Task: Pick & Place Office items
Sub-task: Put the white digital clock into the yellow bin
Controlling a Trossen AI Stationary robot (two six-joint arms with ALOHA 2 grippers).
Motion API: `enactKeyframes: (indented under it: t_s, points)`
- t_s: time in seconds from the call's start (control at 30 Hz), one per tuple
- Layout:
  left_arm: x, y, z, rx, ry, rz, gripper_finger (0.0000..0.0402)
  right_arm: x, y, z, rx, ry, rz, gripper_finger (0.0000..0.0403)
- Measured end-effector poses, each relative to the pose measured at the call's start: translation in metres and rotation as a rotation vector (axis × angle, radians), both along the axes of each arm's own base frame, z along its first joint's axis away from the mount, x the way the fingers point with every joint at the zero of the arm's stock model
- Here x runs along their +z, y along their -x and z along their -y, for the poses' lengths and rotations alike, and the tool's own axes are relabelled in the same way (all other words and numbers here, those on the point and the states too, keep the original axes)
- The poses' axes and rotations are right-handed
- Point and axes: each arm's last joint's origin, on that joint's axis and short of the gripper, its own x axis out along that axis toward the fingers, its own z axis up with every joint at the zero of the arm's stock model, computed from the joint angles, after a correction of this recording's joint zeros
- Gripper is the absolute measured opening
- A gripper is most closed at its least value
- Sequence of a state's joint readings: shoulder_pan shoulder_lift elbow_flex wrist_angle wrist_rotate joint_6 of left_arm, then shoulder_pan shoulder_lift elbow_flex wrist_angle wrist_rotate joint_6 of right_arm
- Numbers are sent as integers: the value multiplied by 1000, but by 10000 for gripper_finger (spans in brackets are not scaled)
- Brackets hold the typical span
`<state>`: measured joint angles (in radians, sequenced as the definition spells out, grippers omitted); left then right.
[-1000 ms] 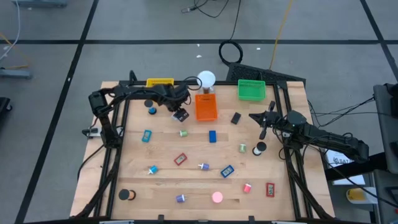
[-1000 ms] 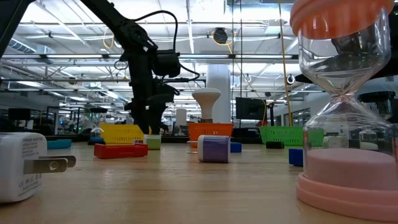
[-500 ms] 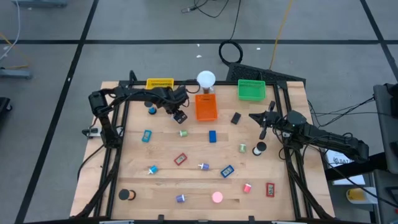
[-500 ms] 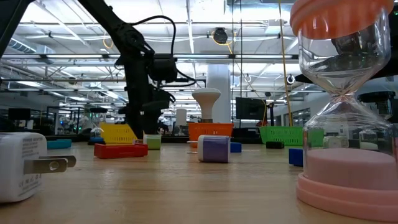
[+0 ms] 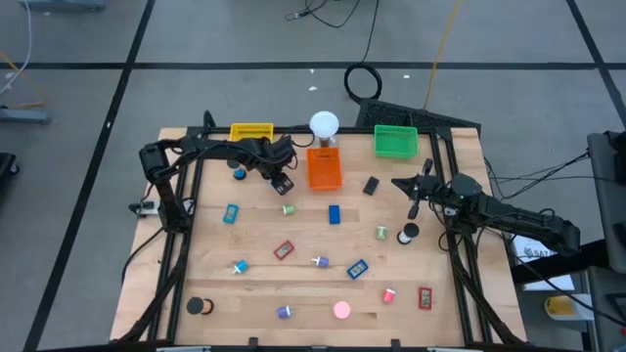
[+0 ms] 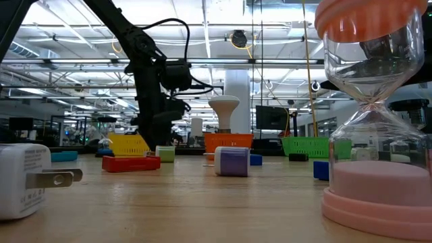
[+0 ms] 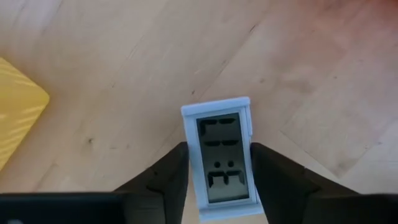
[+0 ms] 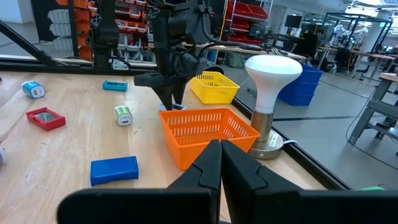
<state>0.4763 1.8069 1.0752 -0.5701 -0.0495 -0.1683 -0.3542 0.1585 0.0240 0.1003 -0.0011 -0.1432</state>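
Observation:
My left gripper [image 5: 282,181] hangs between the yellow tray [image 5: 251,131] and the orange tray [image 5: 325,168], shut on a small white-framed piece with a grey display [image 7: 224,158]. The other office items lie scattered flat on the wooden table: a blue block [image 5: 334,214], a red block [image 5: 284,250], a teal block [image 5: 230,213], a black roll [image 5: 200,306] and a pink round piece [image 5: 341,311]. My right gripper [image 5: 406,186] waits shut over the table's right side; its closed fingers [image 8: 221,158] point toward the orange tray [image 8: 208,134]. My left gripper pinches the white display piece by its two long sides [image 7: 189,168], one finger [image 7: 168,177] on each side. The fingers come from above, pointing down, and lie along the piece. The piece is still down on the wood, display facing the wrist camera.
A green tray [image 5: 395,143] and a white globe lamp [image 5: 324,125] stand along the far edge. A black block [image 5: 371,186] lies right of the orange tray. More small pieces sit along the near edge, among them a red one [image 5: 424,297]. Bare wood shows in the middle.
My left gripper, wider open before, is now shut on the display piece and has shifted a little toward the table's left, away from the orange tray. The right arm has kept still.

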Motion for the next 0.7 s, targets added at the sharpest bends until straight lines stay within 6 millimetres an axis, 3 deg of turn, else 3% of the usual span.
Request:
enactKeyframes:
  t_s: [0.17, 0.47, 0.7]
  points:
    - [0, 0, 0, -15, -4, -3, 165, 0, 0, 0, 0, 0, 1, 0]
    - [0, 0, 0, -32, -8, -9, 218, 0, 0, 0, 0, 0, 1, 0]
    - [0, 0, 1, -37, 7, -3, 193, 0, 0, 0, 0, 0, 0, 0]
